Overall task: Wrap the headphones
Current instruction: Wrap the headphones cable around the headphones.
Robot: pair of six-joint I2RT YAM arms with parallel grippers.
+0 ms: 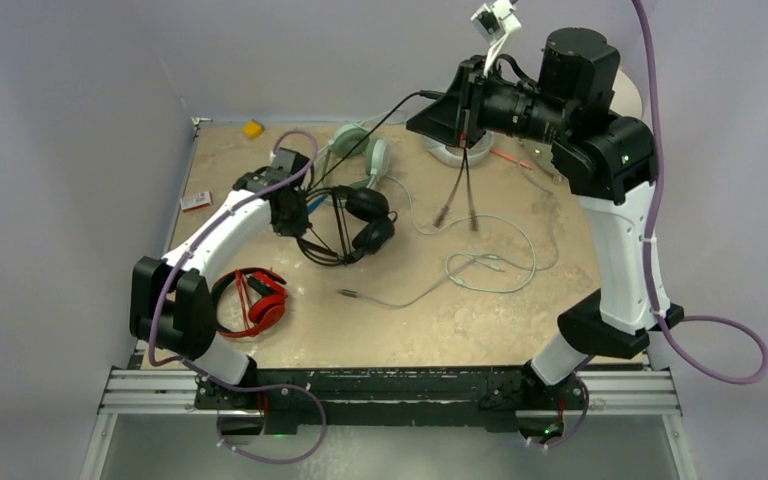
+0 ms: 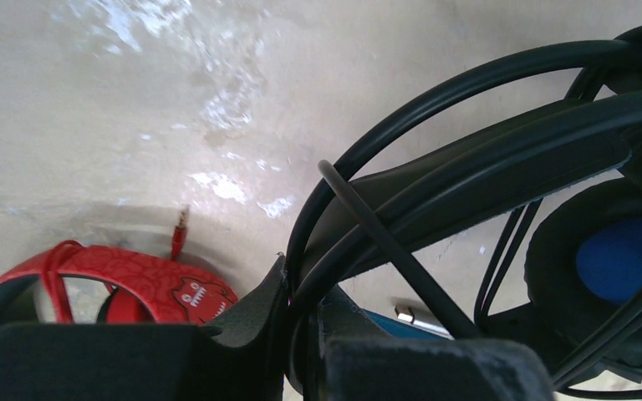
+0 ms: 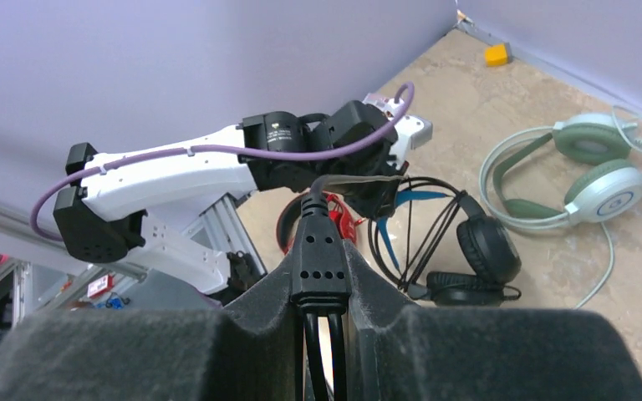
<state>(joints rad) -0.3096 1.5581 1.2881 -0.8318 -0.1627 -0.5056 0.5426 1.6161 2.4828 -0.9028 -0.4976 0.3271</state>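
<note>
The black headset with blue ear cups (image 1: pixel 358 228) lies mid-table. My left gripper (image 1: pixel 290 205) is shut on its headband, as the left wrist view (image 2: pixel 305 288) shows, with the blue cup (image 2: pixel 627 259) to the right. My right gripper (image 1: pixel 465 110) is raised high at the back and shut on the black cable's splitter (image 3: pixel 322 242). Two plugs (image 1: pixel 458 218) hang below it. The red-and-black headset (image 1: pixel 257 302) lies near the left arm's base. The mint-green headset (image 1: pixel 362 150) lies at the back, and its pale cable (image 1: pixel 480 268) trails across the middle.
A yellow block (image 1: pixel 252 128) sits in the far left corner. A small red-and-white card (image 1: pixel 195 201) lies at the left edge. An orange pen (image 1: pixel 510 158) and a whitish round thing (image 1: pixel 452 154) lie under my right gripper. Walls stand at the back and left.
</note>
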